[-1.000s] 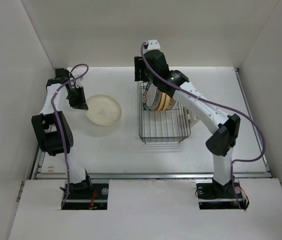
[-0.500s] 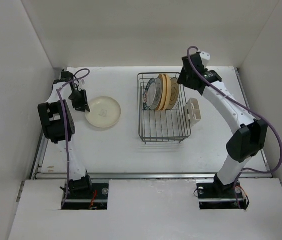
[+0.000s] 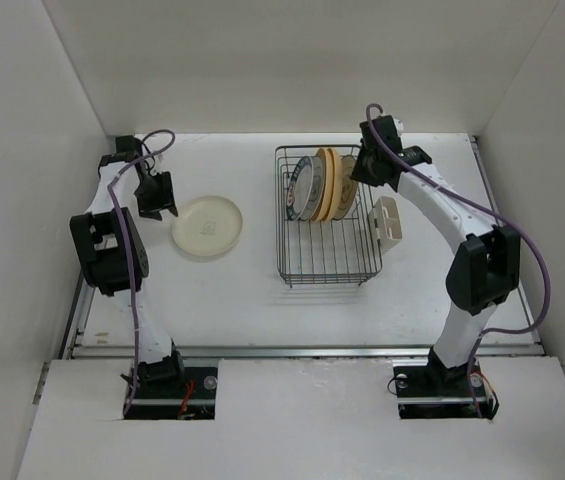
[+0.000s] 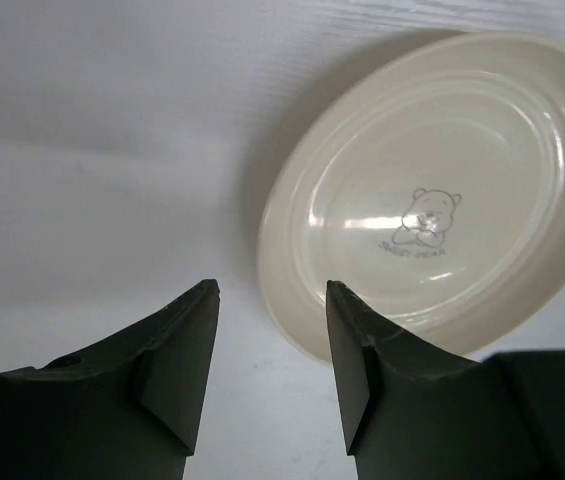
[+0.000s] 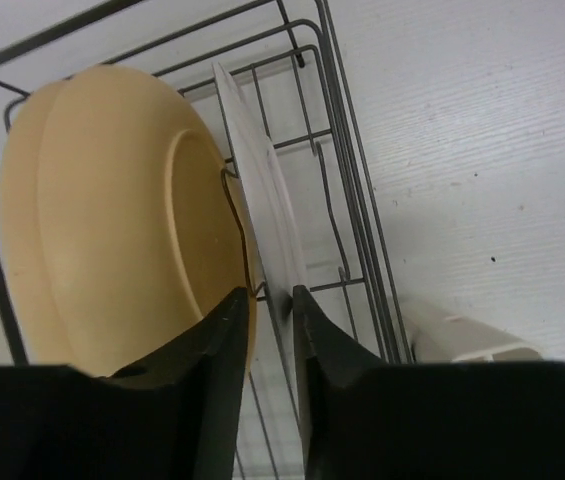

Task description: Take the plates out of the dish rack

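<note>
The dish rack [image 3: 327, 262] stands at centre right and holds several upright plates, among them a teal-rimmed plate [image 3: 302, 190], two yellow-orange plates [image 3: 327, 185] and a pale plate [image 3: 346, 188] at the right end. My right gripper [image 3: 364, 166] is at the rack's back right. In the right wrist view its jaws [image 5: 268, 293] stand narrowly apart with the pale plate's [image 5: 262, 200] rim between the tips, next to the yellow-orange plates [image 5: 112, 220]. A cream plate [image 3: 207, 226] lies flat on the table. My left gripper [image 3: 156, 196] is open and empty, just left of that plate [image 4: 432, 200].
The cream cutlery holder [image 3: 389, 220] hangs on the rack's right side and shows in the right wrist view [image 5: 462, 335]. White walls close in the table on the left, back and right. The rack's wire rim [image 5: 332, 120] runs beside my right fingers.
My right arm swung from the rack's back left to its back right and lowered onto the pale plate. My left gripper opened at the cream plate's left rim.
</note>
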Motion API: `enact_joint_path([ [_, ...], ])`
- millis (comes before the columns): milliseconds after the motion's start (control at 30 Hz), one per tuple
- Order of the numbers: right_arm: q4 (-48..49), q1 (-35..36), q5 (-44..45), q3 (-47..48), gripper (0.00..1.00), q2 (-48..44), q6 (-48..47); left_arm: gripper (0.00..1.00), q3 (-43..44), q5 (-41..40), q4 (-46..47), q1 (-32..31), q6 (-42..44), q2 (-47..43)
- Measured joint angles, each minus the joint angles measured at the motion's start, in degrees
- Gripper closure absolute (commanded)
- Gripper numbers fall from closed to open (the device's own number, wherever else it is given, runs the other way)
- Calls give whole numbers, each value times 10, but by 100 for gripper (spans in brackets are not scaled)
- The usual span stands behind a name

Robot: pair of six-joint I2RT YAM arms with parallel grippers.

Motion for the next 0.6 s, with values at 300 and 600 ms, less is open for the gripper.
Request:
enact_joint_path([
  [300, 1, -1, 14, 10, 100, 31, -45, 56, -1, -21, -28, 0, 20, -150],
  [600, -43, 20, 83, 51, 100, 32, -89, 55, -7, -77, -72, 0, 63, -226],
])
